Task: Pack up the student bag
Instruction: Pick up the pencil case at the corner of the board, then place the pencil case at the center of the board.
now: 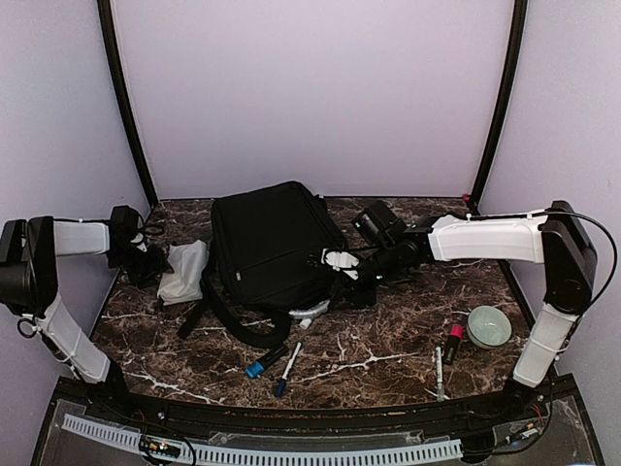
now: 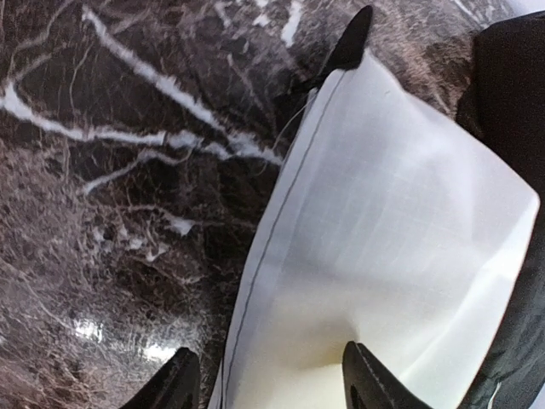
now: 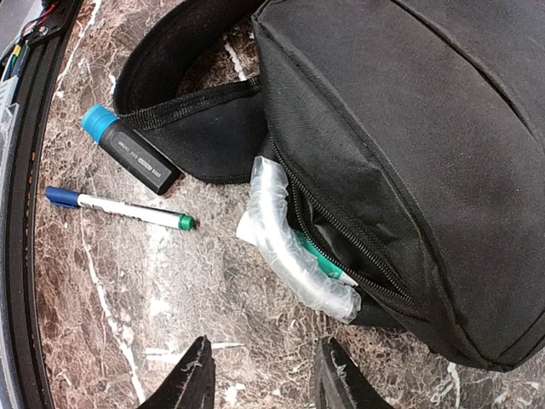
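Left fingers (image 2: 180, 383): spread wide, nothing clamped. A white cloth (image 2: 383, 256) lies between and beyond them toward 12 o'clock, so I judge I am lined up to pinch its near end; whether the tips touch it, I cannot tell. Its stitched edge runs up toward 1 o'clock. Bare surface (image 2: 102, 213) lies open from 9 to 11 o'clock; dark fabric crowds 3 o'clock. Right fingers (image 3: 197, 379): also apart, empty, over bare marble. The student bag (image 3: 409, 128) lies flat at the surface's centre, 1 o'clock from these fingers. Its zip pocket gapes with a clear plastic-wrapped item (image 3: 294, 251) half out, probably unseated and liable to slip. A blue-capped marker (image 3: 129, 149) and a pen (image 3: 119, 207) lie at 10 to 11 o'clock, beside the strap (image 3: 170, 51), with open room around both.
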Tool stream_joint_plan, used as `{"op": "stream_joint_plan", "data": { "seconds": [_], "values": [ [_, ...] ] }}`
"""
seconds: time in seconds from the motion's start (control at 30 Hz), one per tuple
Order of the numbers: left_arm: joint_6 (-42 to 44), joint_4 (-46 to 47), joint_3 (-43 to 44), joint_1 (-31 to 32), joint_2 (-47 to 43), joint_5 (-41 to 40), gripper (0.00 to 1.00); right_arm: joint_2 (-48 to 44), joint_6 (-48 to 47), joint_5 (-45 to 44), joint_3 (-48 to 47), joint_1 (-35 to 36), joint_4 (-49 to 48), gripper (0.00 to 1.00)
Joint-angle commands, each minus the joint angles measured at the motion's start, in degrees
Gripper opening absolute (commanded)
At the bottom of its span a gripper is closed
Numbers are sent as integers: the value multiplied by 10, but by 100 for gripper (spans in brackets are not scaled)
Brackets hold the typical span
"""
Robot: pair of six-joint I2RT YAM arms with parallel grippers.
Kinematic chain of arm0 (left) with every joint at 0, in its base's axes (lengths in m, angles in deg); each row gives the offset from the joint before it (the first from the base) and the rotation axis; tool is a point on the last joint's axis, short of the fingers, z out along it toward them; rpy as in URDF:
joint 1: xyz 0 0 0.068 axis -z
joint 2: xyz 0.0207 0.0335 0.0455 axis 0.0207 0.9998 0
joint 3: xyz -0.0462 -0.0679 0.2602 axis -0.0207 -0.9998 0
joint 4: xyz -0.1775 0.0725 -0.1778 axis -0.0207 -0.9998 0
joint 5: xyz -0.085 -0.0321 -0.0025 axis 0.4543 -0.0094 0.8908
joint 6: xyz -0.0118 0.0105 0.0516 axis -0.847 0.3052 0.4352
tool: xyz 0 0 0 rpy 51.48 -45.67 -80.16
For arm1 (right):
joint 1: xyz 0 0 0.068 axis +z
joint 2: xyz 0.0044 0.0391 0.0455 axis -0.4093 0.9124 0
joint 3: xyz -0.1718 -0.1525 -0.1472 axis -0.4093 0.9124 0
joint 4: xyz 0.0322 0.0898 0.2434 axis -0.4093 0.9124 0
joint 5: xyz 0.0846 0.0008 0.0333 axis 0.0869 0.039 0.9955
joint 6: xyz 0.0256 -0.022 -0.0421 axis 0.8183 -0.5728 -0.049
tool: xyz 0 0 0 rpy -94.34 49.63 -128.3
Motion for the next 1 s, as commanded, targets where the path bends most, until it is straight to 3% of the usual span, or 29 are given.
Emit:
{"op": "stream_joint_plan", "data": {
  "seconds": [0.0,0.2,0.43,0.67,0.97],
  "values": [
    [-10,4,-14,-2,11,17,55,1,6,0,6,-2,-14,40],
    [-13,26,-15,-2,25,47,40,6,6,2,3,-2,-12,40],
    [2,56,-18,-2,-16,74,0,6,7,3,2,-3,-11,39],
    [58,67,-7,31,-153,83,0,6,26,-2,-21,-11,4,37],
    [102,16,119,191,-195,111,0,-39,54,82,-77,-129,62,36]
  ]
}}
